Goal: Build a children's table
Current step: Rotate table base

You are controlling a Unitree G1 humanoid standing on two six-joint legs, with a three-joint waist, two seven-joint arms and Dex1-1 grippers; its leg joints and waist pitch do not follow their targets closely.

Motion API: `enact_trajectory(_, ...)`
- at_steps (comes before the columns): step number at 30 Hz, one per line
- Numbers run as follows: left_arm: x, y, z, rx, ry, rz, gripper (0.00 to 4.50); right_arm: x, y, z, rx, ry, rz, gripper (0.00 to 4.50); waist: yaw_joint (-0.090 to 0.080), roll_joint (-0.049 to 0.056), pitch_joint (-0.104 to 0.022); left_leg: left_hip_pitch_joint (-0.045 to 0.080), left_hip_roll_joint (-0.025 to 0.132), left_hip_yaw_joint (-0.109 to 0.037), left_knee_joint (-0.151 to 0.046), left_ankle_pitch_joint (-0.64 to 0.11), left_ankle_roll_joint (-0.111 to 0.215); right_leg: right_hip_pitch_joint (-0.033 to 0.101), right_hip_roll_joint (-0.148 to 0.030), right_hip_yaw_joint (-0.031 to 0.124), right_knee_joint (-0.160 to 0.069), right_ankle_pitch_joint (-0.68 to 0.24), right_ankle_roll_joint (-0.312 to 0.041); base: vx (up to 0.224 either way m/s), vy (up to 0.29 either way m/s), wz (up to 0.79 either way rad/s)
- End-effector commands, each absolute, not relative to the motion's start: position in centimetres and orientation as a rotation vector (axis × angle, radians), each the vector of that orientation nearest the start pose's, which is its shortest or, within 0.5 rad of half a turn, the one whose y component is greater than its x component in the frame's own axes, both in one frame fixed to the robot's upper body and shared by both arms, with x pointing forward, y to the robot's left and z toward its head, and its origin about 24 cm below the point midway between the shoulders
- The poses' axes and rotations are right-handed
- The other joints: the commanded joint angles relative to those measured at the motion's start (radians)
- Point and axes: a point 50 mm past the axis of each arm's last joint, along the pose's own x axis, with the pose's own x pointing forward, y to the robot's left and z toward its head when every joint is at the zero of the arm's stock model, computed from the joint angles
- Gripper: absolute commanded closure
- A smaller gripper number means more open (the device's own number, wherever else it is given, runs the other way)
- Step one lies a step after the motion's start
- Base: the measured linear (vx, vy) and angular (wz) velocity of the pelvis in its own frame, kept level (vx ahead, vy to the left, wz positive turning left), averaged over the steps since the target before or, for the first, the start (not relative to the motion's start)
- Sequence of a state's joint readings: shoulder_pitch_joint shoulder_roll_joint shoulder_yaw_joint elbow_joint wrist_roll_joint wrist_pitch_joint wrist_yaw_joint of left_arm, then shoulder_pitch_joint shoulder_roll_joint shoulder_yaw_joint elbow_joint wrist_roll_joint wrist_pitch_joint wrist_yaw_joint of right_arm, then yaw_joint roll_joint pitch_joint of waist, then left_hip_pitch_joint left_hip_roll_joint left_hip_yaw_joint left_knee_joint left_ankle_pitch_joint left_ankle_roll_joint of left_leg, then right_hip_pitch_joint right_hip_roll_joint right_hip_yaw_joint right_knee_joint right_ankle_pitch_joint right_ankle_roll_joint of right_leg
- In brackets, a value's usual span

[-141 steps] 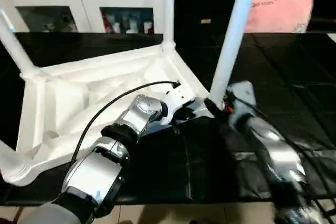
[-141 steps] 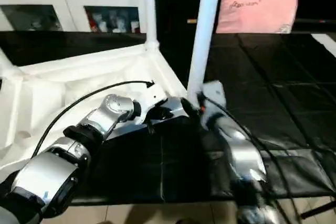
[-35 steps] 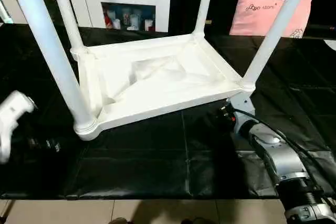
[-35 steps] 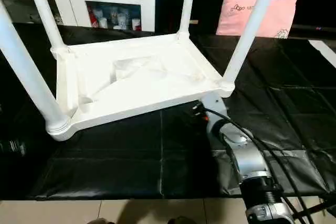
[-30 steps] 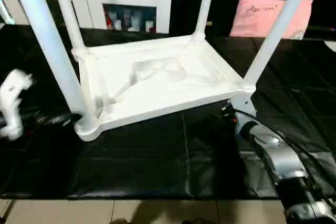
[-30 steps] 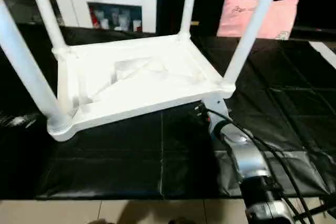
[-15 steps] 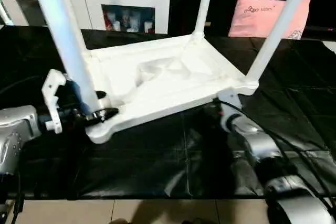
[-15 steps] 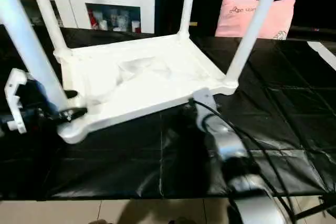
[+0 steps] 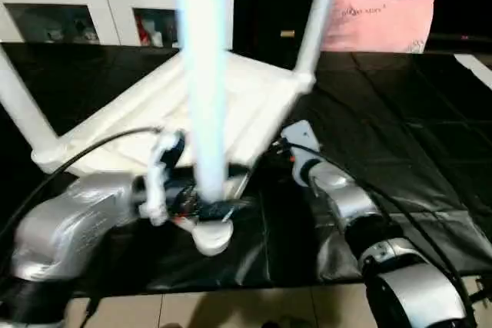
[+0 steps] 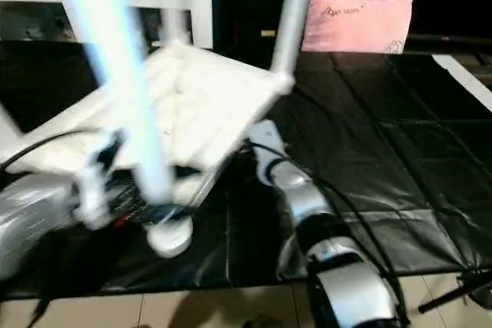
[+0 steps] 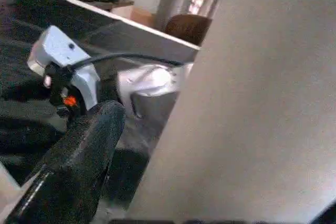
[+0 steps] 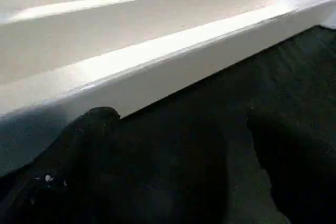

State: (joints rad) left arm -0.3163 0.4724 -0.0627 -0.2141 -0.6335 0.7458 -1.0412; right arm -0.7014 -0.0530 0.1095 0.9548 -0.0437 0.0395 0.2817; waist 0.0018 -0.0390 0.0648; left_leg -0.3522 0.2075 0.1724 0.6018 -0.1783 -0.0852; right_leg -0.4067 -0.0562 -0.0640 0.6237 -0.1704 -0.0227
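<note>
The children's table [image 9: 192,105] lies upside down on the black mat [image 9: 400,136], with its legs pointing up. The landmark here is the near leg [image 9: 204,74], the one closest to the camera, which stands in the corner socket [image 9: 211,236] at the near edge of the tabletop. That corner seems lifted a little and the tabletop is tilted, but the picture is blurred there, so I cannot be sure.

The left gripper [image 9: 201,207] is at the foot of the near leg, just above the socket. Its fingers are spread wide, one on each side of the leg; in the left wrist view one black finger [image 11: 79,166] is beside the white tube. Whether they press on the leg, I cannot tell.

The right gripper [image 12: 173,171] is to the right of the near leg, low at the long edge of the tabletop [image 12: 157,66]. Its fingers are also spread wide and hold nothing, and the rim is just in front of them.

All legs that I can see are already in their sockets, so I judge the work is near the end: seating this last leg or turning the table over. The next move probably needs a firm closing on the leg, with the right gripper supporting the rim
</note>
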Motion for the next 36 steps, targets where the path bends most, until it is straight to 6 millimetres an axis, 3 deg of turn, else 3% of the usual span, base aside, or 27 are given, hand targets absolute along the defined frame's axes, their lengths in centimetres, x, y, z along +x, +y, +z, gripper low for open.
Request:
enact_trajectory(1,26.4,12.1,12.8,-0.174,0.227,-1.341,0.02,35.5,-8.1,3.1,-0.209,0.305,0.549,0.00,0.001,0.016,-0.063,0.002,0.010,-0.004,-0.069,-0.320,-0.039,0.040,-0.060,0.047,-0.089,-0.421,-0.122,0.000,0.000,0.00)
enact_trajectory(3,26.8,11.1,12.9,-0.183,0.207,-1.352,0.02,35.4,-7.8,3.0,-0.193,0.299,0.582,0.00,0.003,0.016,-0.065,0.001,0.012,-0.003,-0.069,-0.308,-0.035,0.042,-0.058,0.048,-0.085,-0.361,-0.146,0.000,0.000,0.00)
enact_trajectory(5,27.2,10.3,13.0,-0.184,0.191,-1.360,0.02,35.2,-7.6,3.0,-0.167,0.294,0.608,0.00,0.002,0.024,-0.068,0.000,0.013,-0.003,-0.069,-0.301,-0.033,0.044,-0.057,0.048,-0.080,-0.310,-0.165,0.000,0.000,0.00)
enact_trajectory(7,28.3,9.1,13.0,-0.174,0.151,-1.337,0.02,35.3,-7.8,3.0,-0.146,0.293,0.590,0.00,0.004,0.020,-0.071,-0.002,0.012,-0.002,-0.067,-0.276,-0.024,0.049,-0.057,0.049,-0.077,-0.262,-0.181,0.000,0.000,0.00)
enact_trajectory(10,30.1,7.9,13.0,-0.144,0.104,-1.272,0.02,35.7,-9.0,2.8,-0.151,0.306,0.501,0.00,0.004,0.014,-0.071,-0.008,0.009,-0.001,-0.066,-0.258,-0.012,0.054,-0.061,0.047,-0.084,-0.285,-0.177,0.000,0.000,0.00)
enact_trajectory(11,30.5,7.7,13.0,-0.132,0.093,-1.259,0.02,35.8,-9.5,2.8,-0.151,0.308,0.483,0.00,0.006,0.017,-0.073,-0.002,0.009,-0.002,-0.064,-0.264,-0.014,0.052,-0.061,0.046,-0.084,-0.300,-0.170,0.000,0.000,0.00)
enact_trajectory(13,30.8,7.4,13.2,-0.119,0.079,-1.266,0.02,35.9,-10.6,2.9,-0.160,0.299,0.464,0.00,0.007,0.013,-0.073,-0.005,0.009,-0.002,-0.064,-0.260,-0.011,0.054,-0.062,0.046,-0.084,-0.300,-0.167,0.000,0.000,0.00)
enact_trajectory(16,29.9,8.4,13.1,-0.061,0.120,-1.365,0.02,35.6,-12.5,3.3,-0.172,0.268,0.485,0.00,0.010,0.014,-0.075,-0.007,0.013,-0.002,-0.064,-0.238,0.004,0.057,-0.063,0.046,-0.077,-0.253,-0.183,0.000,0.000,0.00)
enact_trajectory(20,28.7,11.6,11.5,0.105,0.289,-1.452,0.02,34.5,-15.1,3.9,-0.190,0.245,0.557,0.00,0.016,0.015,-0.074,-0.003,0.014,-0.001,-0.066,-0.215,0.019,0.057,-0.059,0.047,-0.075,-0.213,-0.188,0.000,0.000,0.00)
enact_trajectory(24,28.4,13.9,9.9,0.266,0.411,-1.456,0.02,33.2,-16.9,4.4,-0.215,0.233,0.639,0.00,0.019,0.013,-0.067,0.000,0.011,-0.001,-0.070,-0.247,0.017,0.053,-0.056,0.046,-0.087,-0.293,-0.177,0.000,0.000,0.00)
enact_trajectory(25,28.5,14.0,9.8,0.278,0.415,-1.454,0.19,33.1,-17.0,4.5,-0.215,0.232,0.647,0.00,0.018,0.013,-0.067,-0.001,0.015,0.000,-0.070,-0.258,0.014,0.053,-0.059,0.048,-0.085,-0.307,-0.174,0.000,0.000,0.00)
enact_trajectory(26,28.8,14.7,8.8,0.379,0.456,-1.429,0.19,31.8,-18.1,5.3,-0.222,0.220,0.735,0.00,0.023,0.013,-0.065,0.000,0.014,-0.002,-0.072,-0.267,0.015,0.053,-0.060,0.047,-0.092,-0.341,-0.161,0.000,0.000,0.00)
enact_trajectory(29,29.8,14.9,7.9,0.451,0.463,-1.377,0.33,30.2,-18.9,6.5,-0.227,0.202,0.851,0.00,0.040,0.012,-0.063,0.008,0.013,0.000,-0.071,-0.285,0.031,0.052,-0.055,0.049,-0.103,-0.375,-0.118,0.000,0.000,0.00)
enact_trajectory(30,30.3,14.8,7.6,0.466,0.461,-1.351,0.48,29.5,-19.2,7.1,-0.220,0.198,0.892,0.00,0.043,0.019,-0.065,0.008,0.017,-0.003,-0.073,-0.274,0.025,0.051,-0.063,0.049,-0.095,-0.365,-0.128,0.000,0.000,0.00)
enact_trajectory(31,30.7,14.7,7.2,0.477,0.466,-1.346,0.55,28.7,-19.5,7.7,-0.221,0.199,0.943,0.00,0.041,0.015,-0.064,0.002,0.013,-0.001,-0.074,-0.271,0.031,0.055,-0.058,0.046,-0.102,-0.372,-0.123,0.000,0.000,0.00)
enact_trajectory(32,30.8,14.7,7.1,0.477,0.472,-1.348,0.58,28.3,-19.6,8.0,-0.224,0.202,0.966,0.00,0.048,0.017,-0.066,0.011,0.015,-0.001,-0.071,-0.281,0.032,0.051,-0.060,0.047,-0.105,-0.370,-0.123,0.000,0.000,0.00)
enact_trajectory(33,31.2,14.7,6.8,0.486,0.487,-1.361,0.76,27.3,-19.9,8.6,-0.234,0.212,1.030,0.00,0.049,0.019,-0.068,0.004,0.016,-0.005,-0.074,-0.273,0.035,0.058,-0.062,0.045,-0.101,-0.355,-0.129,0.000,0.000,0.00)
enact_trajectory(34,31.3,14.7,6.8,0.493,0.491,-1.365,0.76,27.1,-19.9,8.7,-0.237,0.215,1.044,0.00,0.051,0.021,-0.067,0.005,0.016,-0.004,-0.074,-0.274,0.037,0.056,-0.061,0.045,-0.104,-0.356,-0.129,0.000,0.000,0.00)
enact_trajectory(35,31.4,14.7,6.8,0.501,0.494,-1.368,0.90,26.9,-20.0,8.9,-0.239,0.220,1.057,0.00,0.052,0.016,-0.070,0.004,0.016,-0.004,-0.071,-0.267,0.039,0.059,-0.065,0.046,-0.101,-0.345,-0.134,0.000,0.000,0.00)
enact_trajectory(36,31.9,14.7,6.9,0.524,0.486,-1.368,0.99,26.5,-20.0,9.2,-0.237,0.227,1.084,0.00,0.051,0.017,-0.069,0.000,0.015,-0.005,-0.073,-0.258,0.040,0.059,-0.064,0.044,-0.103,-0.344,-0.137,0.000,0.000,0.00)
